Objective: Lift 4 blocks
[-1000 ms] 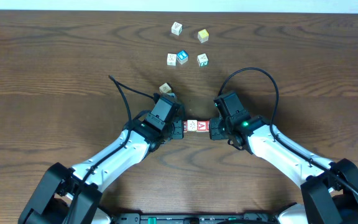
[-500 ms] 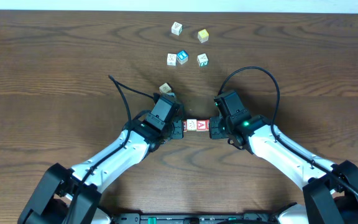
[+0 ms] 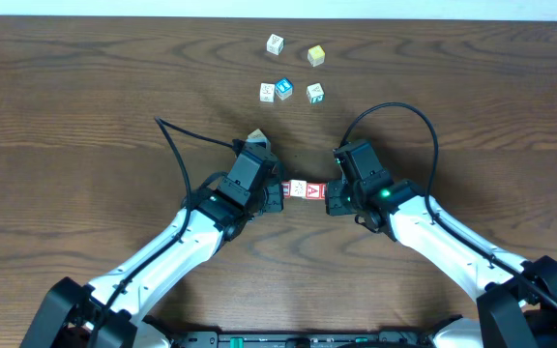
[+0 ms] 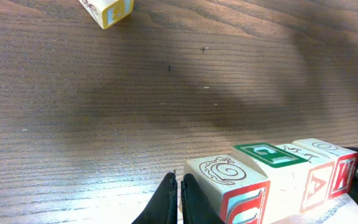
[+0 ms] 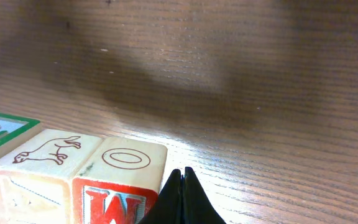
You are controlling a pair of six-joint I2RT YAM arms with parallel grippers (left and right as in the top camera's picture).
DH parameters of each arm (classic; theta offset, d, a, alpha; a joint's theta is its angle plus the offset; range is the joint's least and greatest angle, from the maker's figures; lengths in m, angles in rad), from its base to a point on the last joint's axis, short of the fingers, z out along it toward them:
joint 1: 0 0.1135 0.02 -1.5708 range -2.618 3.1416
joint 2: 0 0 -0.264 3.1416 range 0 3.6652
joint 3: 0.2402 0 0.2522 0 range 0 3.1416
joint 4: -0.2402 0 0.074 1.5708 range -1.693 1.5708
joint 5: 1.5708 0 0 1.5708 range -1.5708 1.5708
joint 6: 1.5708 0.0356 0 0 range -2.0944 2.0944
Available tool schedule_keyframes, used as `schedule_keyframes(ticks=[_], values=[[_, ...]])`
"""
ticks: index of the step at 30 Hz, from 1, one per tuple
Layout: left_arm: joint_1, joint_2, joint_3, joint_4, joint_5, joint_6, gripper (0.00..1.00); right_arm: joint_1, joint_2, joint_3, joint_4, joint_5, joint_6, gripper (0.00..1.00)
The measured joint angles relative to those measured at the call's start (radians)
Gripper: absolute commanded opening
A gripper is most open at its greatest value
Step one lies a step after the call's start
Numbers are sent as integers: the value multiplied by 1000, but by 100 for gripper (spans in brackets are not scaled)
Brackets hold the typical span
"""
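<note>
Wooden blocks squeezed in a row between two arms.
Left gripper, fingers pressed together with nothing between them, butts the row's left end; right gripper, likewise closed and empty, butts the right end, mid-table.

The right gripper, pressed closed, sits just beside the blocks; wooden table beyond.
</note>
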Motion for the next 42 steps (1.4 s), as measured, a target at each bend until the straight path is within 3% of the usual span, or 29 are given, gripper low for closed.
schedule_keyframes(ticks=[42], values=[[0, 0, 0, -3, -13, -2, 7, 0, -29, 40, -7, 11, -1, 1]])
